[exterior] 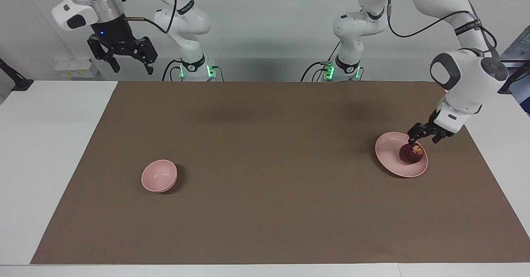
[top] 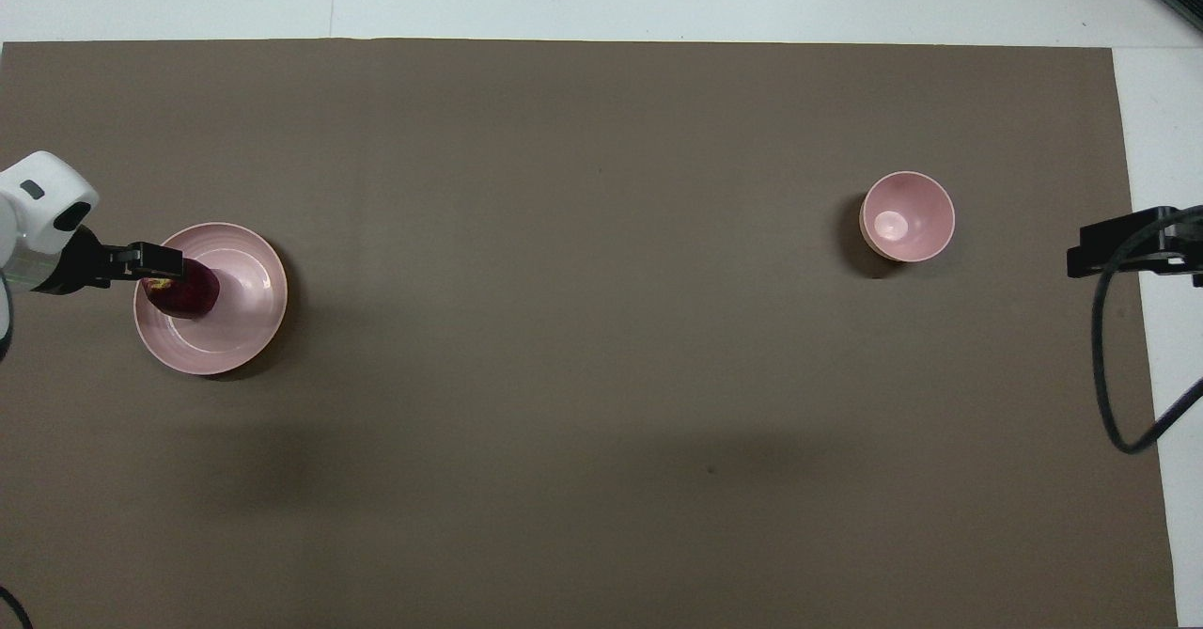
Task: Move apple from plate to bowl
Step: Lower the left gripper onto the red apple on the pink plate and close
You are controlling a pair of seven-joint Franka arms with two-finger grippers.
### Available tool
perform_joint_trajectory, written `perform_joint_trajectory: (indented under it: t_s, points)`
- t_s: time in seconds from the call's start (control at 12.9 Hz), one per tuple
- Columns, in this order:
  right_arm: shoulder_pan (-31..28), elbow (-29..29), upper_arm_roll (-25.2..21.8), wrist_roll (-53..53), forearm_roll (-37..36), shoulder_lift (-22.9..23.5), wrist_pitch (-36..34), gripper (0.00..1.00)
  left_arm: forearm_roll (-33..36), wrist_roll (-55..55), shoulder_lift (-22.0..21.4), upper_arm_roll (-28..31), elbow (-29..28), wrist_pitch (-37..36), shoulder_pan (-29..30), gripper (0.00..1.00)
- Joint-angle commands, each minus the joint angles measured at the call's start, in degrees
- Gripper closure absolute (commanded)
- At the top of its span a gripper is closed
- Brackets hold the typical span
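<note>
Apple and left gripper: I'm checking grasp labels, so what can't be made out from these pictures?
- Contact: in the facing view the left gripper sits at the apple's top on the plate; touching or just above, unclear.
- Overhead view: the gripper covers part of the apple.
- Right gripper: waiting, cut off by the overhead view's edge.
</note>
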Motion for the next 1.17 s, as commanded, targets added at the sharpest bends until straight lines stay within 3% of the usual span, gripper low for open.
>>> perform_joint_trajectory:
  t_s: [0.0, 0.62, 0.7, 0.86, 0.93, 1.09]
  points:
    - [-0.8, 1.0, 0.2, -1.1, 1.2, 0.4, -0.8, 0.00, 0.0, 0.9, 0.7, -0.3, -3.4, 5.0, 0.5, 0.00]
    - [-0.8, 1.0, 0.2, -1.1, 1.2, 0.4, -0.8, 0.00, -0.1, 1.2, 2.8, -0.3, -6.1, 8.6, 0.6, 0.00]
    - [-0.8, 1.0, 0.2, -1.1, 1.2, 0.4, -0.8, 0.00, -0.1, 1.2, 3.1, -0.3, -6.0, 8.8, 0.5, 0.07]
    - [-0.8, 1.0, 0.2, -1.1, 1.2, 0.4, -0.8, 0.00, -0.1, -0.5, 3.7, -0.3, -5.4, 9.2, 0.2, 0.91]
    - [-0.8, 1.0, 0.2, -1.1, 1.2, 0.4, -0.8, 0.00, -0.1, -0.7, 3.9, -0.3, -4.7, 8.9, 0.2, 1.00]
    - [-0.8, 1.0, 0.2, -1.1, 1.2, 0.4, -0.8, 0.00, -0.1, -0.5, 4.0, -0.3, -4.1, 8.2, -0.2, 1.00]
